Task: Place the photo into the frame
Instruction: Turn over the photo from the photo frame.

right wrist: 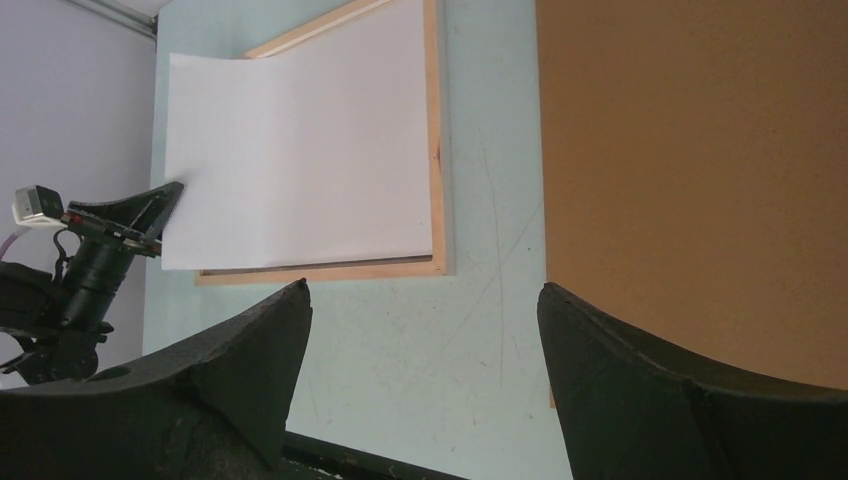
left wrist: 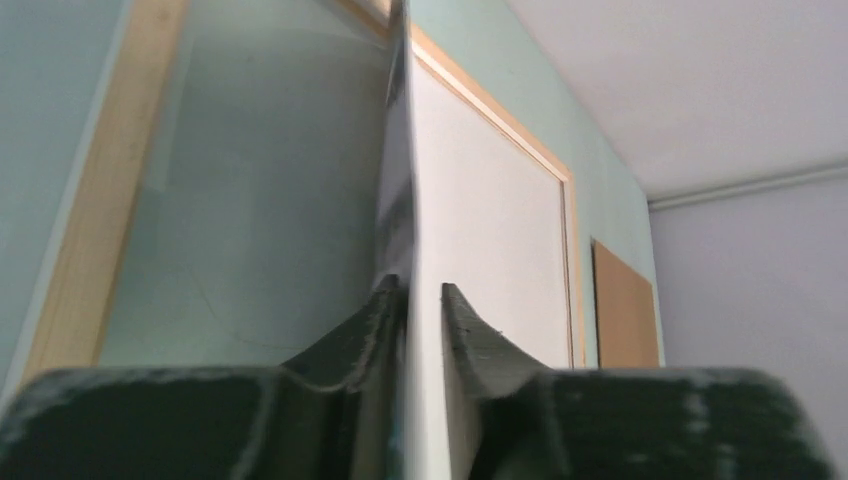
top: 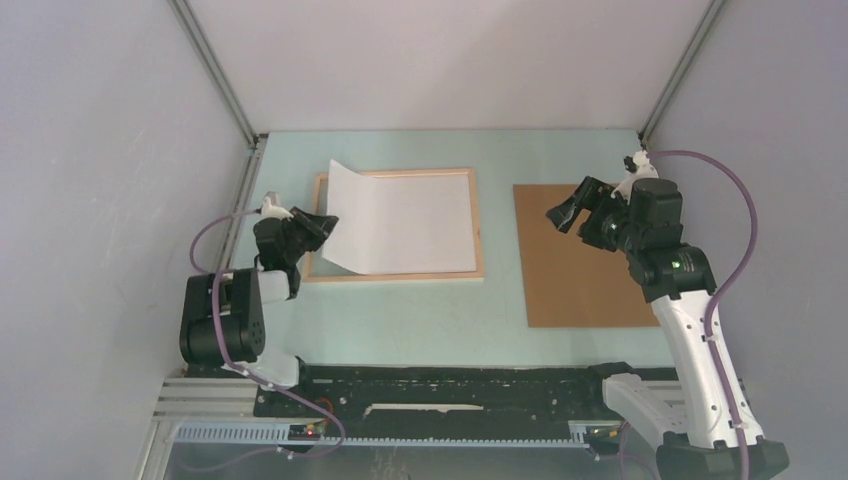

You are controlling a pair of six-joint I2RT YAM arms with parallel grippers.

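The frame, pale wood, lies flat at the table's left centre. The photo lies in it with its white side up; its right part rests flat and its left edge is lifted and curled. Its picture side is hidden but for a grey sliver. My left gripper is just opening around that lifted left edge, and in the left wrist view the sheet stands edge-on between my fingers above the frame's rail. My right gripper is open and empty, hovering over the far-left part of a brown board.
The brown cork-like board lies flat to the right of the frame, with a strip of bare table between them. Grey walls close the left, back and right sides. A black rail runs along the near edge.
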